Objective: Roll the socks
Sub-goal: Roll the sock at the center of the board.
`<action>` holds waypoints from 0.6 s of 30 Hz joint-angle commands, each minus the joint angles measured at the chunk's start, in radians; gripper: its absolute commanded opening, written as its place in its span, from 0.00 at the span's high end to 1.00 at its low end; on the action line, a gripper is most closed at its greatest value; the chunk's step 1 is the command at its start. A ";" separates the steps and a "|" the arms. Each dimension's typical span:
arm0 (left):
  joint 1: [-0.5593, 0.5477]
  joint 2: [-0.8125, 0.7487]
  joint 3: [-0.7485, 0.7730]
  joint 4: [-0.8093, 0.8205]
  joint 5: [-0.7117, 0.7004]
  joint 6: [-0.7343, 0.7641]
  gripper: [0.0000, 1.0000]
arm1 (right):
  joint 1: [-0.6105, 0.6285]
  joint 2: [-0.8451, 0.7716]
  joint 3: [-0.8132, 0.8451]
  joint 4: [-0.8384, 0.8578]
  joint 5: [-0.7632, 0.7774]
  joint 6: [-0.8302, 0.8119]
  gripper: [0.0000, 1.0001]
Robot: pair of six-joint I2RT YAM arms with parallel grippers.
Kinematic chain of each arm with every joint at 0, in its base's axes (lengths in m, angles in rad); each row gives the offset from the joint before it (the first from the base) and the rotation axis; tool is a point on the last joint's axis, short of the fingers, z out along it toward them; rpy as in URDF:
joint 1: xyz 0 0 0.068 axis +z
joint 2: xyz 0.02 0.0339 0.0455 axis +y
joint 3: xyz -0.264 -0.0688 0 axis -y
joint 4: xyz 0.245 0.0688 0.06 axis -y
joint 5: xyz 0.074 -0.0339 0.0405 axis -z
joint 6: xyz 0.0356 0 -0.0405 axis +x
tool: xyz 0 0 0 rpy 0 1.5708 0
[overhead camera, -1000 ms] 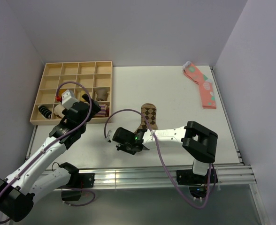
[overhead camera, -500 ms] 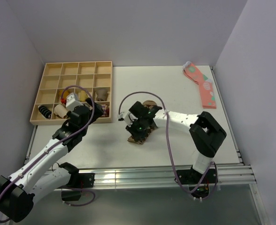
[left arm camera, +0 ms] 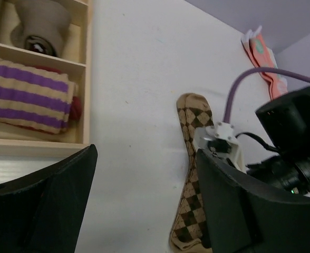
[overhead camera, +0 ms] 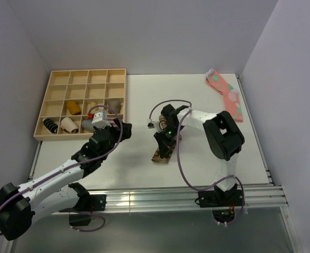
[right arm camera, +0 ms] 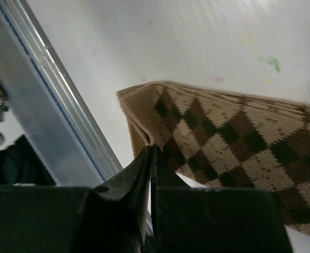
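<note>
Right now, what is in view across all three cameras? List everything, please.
table: one, white, under everything.
wooden tray: one, pale wood, many compartments, far left of the table.
rolled bundles: at least six, mustard, cream, grey and black-and-white among them, in the tray's nearer compartments.
purple-striped roll: one, purple and cream, in the tray's near right corner compartment.
pink socks: pink with teal spots, count unclear, far right of the table.
argyle sock: tan with dark brown diamonds, middle of the table, perhaps two layers.
left hand: black fingers, open, beside the tray's near right corner.
right hand: black, shut on the argyle sock's edge.
</note>
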 commanded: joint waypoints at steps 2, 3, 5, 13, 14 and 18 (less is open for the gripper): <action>-0.074 0.082 -0.010 0.206 -0.021 0.114 0.20 | -0.059 0.038 0.008 -0.068 -0.035 0.021 0.93; -0.098 0.101 -0.007 0.219 -0.024 0.133 0.21 | -0.068 0.039 0.002 -0.064 -0.023 0.032 0.93; -0.117 0.157 -0.006 0.272 -0.021 0.159 0.24 | -0.082 0.043 -0.003 -0.052 -0.006 0.043 0.93; -0.253 0.357 -0.031 0.504 0.026 0.287 0.32 | -0.111 0.053 -0.023 -0.029 0.054 0.050 0.94; -0.255 0.394 -0.030 0.519 0.065 0.292 0.33 | -0.111 0.049 -0.024 -0.026 0.059 0.053 0.94; -0.273 0.466 -0.020 0.578 0.149 0.311 0.36 | -0.111 0.053 -0.021 -0.025 0.066 0.058 0.94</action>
